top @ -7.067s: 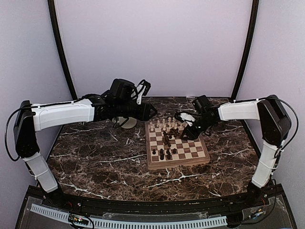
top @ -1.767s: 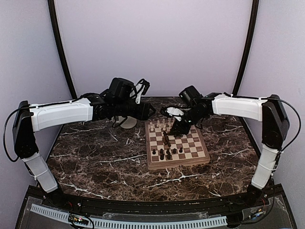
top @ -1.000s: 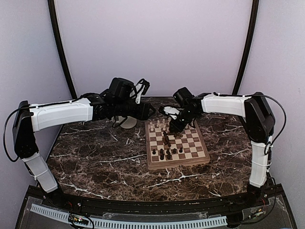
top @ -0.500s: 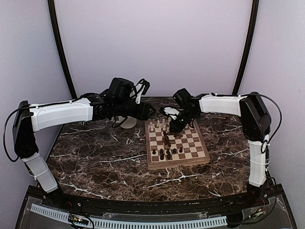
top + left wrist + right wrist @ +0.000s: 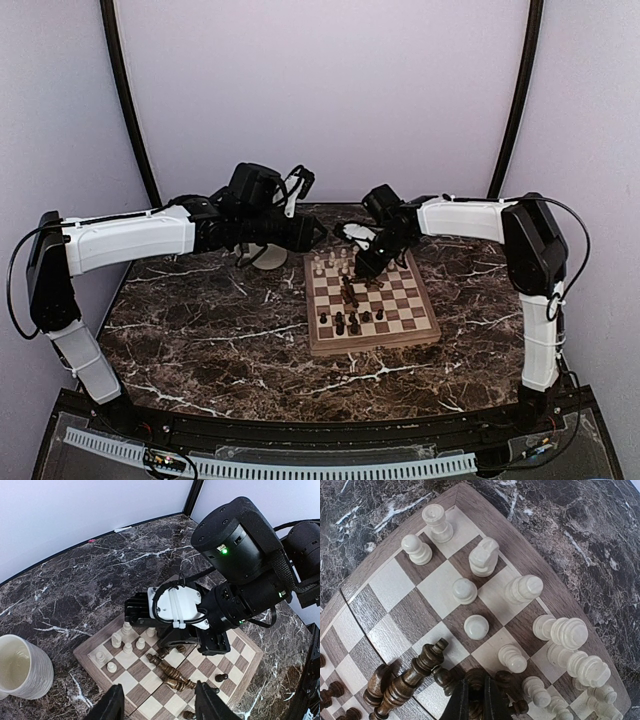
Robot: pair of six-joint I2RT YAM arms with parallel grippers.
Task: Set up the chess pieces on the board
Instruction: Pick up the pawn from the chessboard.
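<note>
Pinching dark piece (image 5: pixel 475 676), right tool (image 5: pixel 474 692) — cream pieces (image 5: pixel 522 589) crowding

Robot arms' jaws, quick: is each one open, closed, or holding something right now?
Left gripper: jaws open, holding nothing.
Right gripper: jaws closed on a dark chess piece.

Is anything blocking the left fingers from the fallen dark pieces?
No, nothing visible. The left fingers hang open, facing the fallen dark pieces; the right fingers sit just beyond them, over the board.
</note>
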